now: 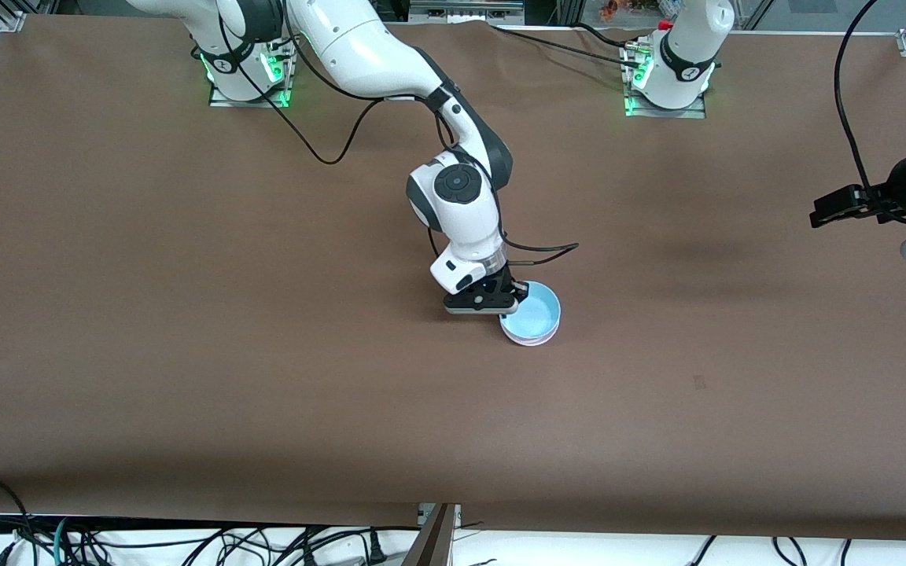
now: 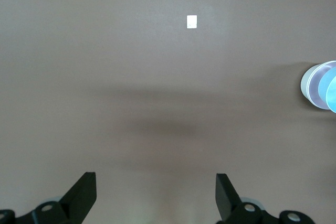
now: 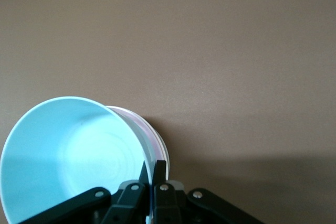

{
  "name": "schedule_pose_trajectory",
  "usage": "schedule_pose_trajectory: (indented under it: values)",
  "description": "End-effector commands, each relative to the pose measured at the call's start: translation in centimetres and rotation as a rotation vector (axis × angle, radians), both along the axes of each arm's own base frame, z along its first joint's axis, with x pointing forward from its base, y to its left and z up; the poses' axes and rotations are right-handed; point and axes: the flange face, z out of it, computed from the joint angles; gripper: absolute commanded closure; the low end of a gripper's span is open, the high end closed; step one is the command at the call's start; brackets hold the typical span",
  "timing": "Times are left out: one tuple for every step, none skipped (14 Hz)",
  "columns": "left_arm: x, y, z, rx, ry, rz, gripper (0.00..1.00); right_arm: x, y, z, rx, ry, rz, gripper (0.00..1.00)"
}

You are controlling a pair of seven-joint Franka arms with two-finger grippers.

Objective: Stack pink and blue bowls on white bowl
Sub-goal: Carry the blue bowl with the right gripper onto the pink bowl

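Bowls are gathered at one spot near mid-table. The blue bowl sits uppermost, tilted in the right wrist view, over a pink bowl of which only a thin rim shows at the stack's 6 o'clock edge. A pale white edge under the pink one appears to be the white bowl, though little of it is visible.

The right gripper is at the stack's 9 o'clock side, fingers pinched fully together on the blue bowl's rim, one finger inside the wall and one outside.

Judgement on handling: these look like thin, light, stiff plastic bowls with smooth, slippery walls. A rim pinch is the only practical hold; the bowl will pivot in that grip and hang tilted, as observed. Nested bowls may cling or slide, so release should come only once the blue bowl seats level.

At 3 o'clock from the stack, well apart, the left gripper waits above bare table with its fingers spread wide and nothing between them.
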Motion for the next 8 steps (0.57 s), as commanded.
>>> schedule_pose_trajectory:
  values:
    - [0.23,-0.01,0.51,-0.017,0.007,-0.002,0.0,0.06,0.63,0.01,0.005,-0.021,0.003,1.0]
    - [0.23,-0.01,0.51,-0.017,0.007,-0.002,0.0,0.1,0.56,-0.21,0.001,-0.021,0.004,1.0]
    - [0.23,-0.01,0.51,-0.017,0.007,-0.002,0.0,0.1,0.59,-0.24,0.001,-0.022,0.005,1.0]
    - [0.23,-0.01,0.51,-0.017,0.007,-0.002,0.0,0.12,0.6,-0.28,0.003,-0.027,0.006,1.0]
    - [0.23,-0.01,0.51,-0.017,0.007,-0.002,0.0,0.12,0.6,-0.28,0.003,-0.027,0.008,0.96]
    - [0.23,-0.01,0.51,-0.017,0.007,-0.002,0.0,0.12,0.6,-0.28,0.003,-0.027,0.008,0.91]
    - [0.23,-0.01,0.51,-0.017,0.007,-0.002,0.0,0.12,0.61,-0.16,0.004,-0.028,0.008,0.83]
    - [0.23,-0.01,0.51,-0.017,0.007,-0.002,0.0,0.13,0.61,-0.16,0.004,-0.028,0.008,0.81]
